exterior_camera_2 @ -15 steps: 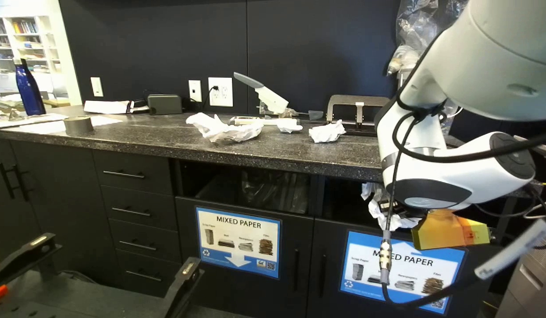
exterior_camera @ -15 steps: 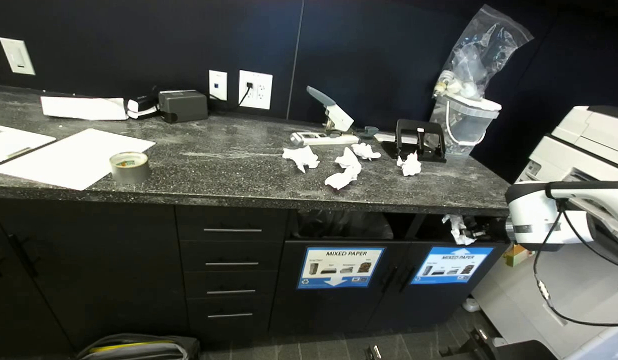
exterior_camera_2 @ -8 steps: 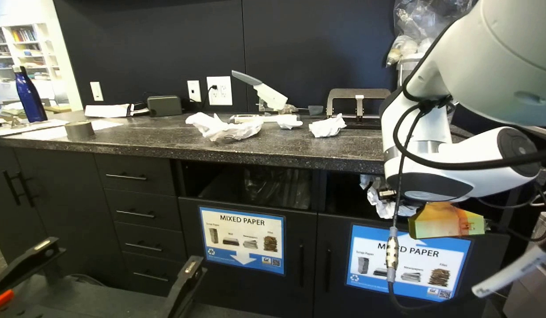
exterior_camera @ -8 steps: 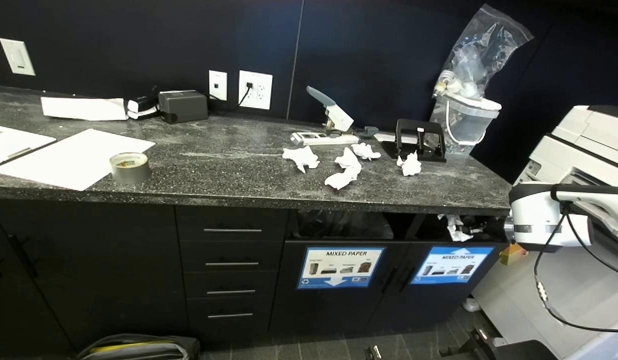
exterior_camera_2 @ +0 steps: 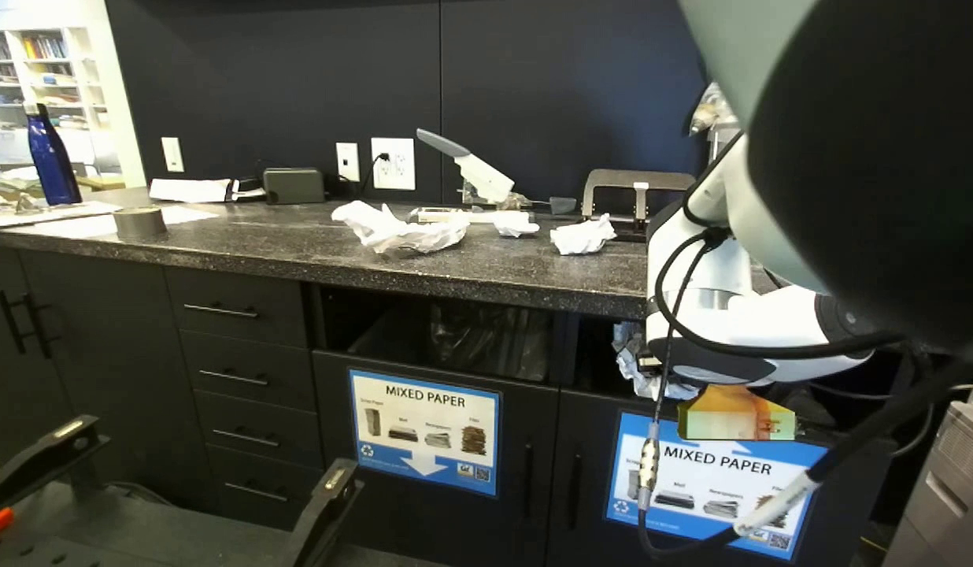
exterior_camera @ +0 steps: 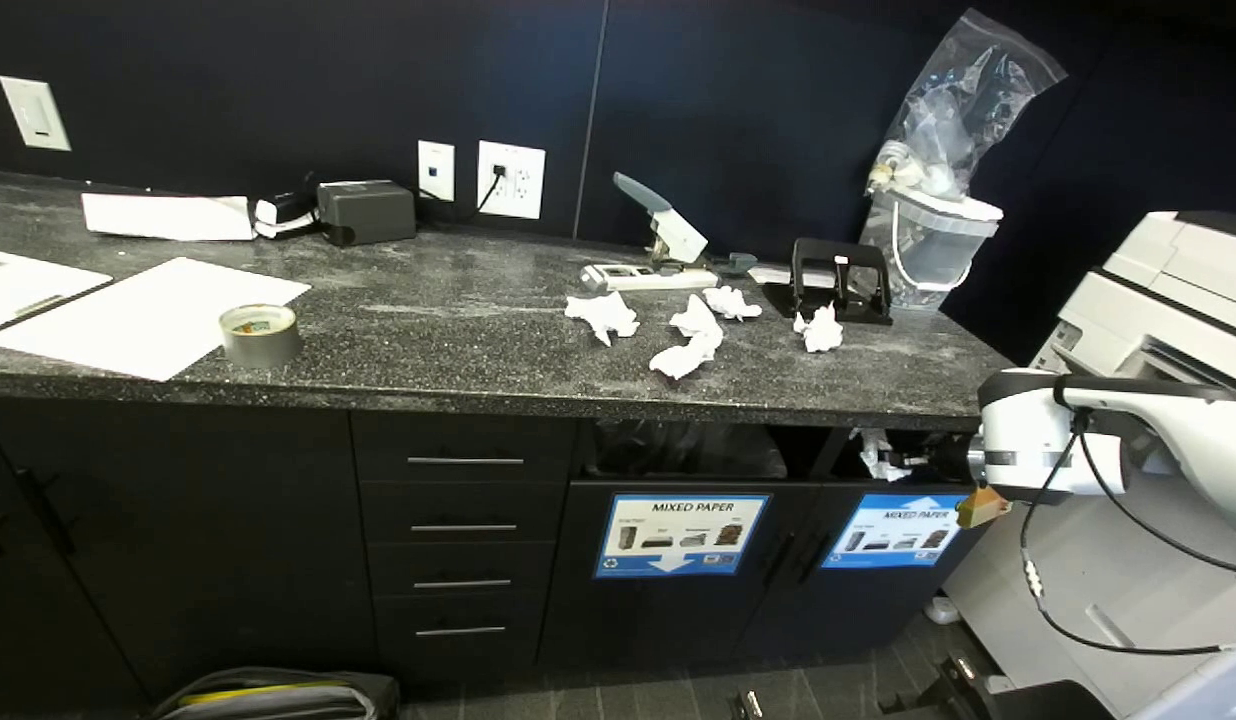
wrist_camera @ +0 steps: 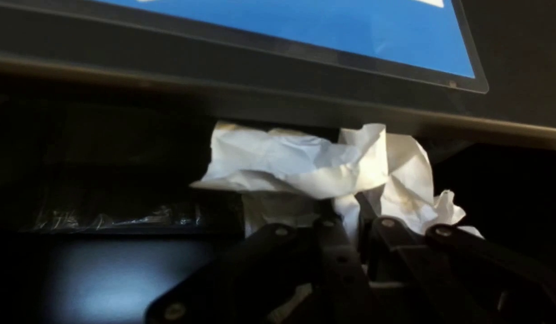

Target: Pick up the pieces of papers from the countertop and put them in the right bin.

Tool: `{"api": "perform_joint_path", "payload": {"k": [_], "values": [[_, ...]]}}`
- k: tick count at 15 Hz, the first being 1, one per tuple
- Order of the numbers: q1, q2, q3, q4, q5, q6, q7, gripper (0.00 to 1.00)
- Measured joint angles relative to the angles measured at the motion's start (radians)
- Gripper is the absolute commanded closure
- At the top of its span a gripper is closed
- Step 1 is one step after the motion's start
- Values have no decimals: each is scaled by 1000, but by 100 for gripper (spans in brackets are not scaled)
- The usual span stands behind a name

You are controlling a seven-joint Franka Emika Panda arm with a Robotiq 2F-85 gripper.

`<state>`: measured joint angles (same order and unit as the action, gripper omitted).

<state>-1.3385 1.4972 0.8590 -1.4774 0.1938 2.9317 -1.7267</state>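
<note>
A black tool [wrist_camera: 353, 215], narrowed on a wad of white paper [wrist_camera: 282, 155], holds it at the mouth of the right bin [exterior_camera: 840, 505], below the front edge of a dark speckled table [exterior_camera: 448, 345]. In the wrist view, the wad's folds spread near the bin's top edge; whether they touch it cannot be told. The white arm [exterior_camera: 1018, 415] reaches in from the right in both exterior views, with a yellow-orange block [exterior_camera_2: 734, 413] just below its end.

A sign [exterior_camera: 898, 535] reading "MIXED PAPER," its arrow up, fronts the right bin; a similar sign [exterior_camera: 683, 540], arrow down, marks the left bin [exterior_camera: 583, 530], where dark plastic [exterior_camera: 683, 450] shows inside.

Above, crumpled scraps [exterior_camera: 603, 315] lie on the table near a stapler [exterior_camera: 680, 238] with its handle raised and a black hole punch [exterior_camera: 842, 285]. Beside the punch stands a clear tub [exterior_camera: 933, 250] topped by a plastic bag [exterior_camera: 968, 95]. Well to the left are a tape roll [exterior_camera: 261, 345], flat sheets [exterior_camera: 158, 320] and a gray box [exterior_camera: 368, 212].
</note>
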Motion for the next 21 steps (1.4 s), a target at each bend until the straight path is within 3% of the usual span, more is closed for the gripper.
{"api": "perform_joint_path", "payload": {"k": [1, 3, 11, 16, 19, 21], "values": [[7, 3, 0, 5, 42, 2, -24, 64], [17, -4, 0, 8, 121, 5, -68, 61], [23, -10, 22, 12, 258, 85, -213, 2], [63, -54, -13, -32, 259, 269, -219, 0], [127, -183, -105, -122, 327, 399, -172, 0], [190, -294, -193, -191, 431, 442, -150, 0]]}}
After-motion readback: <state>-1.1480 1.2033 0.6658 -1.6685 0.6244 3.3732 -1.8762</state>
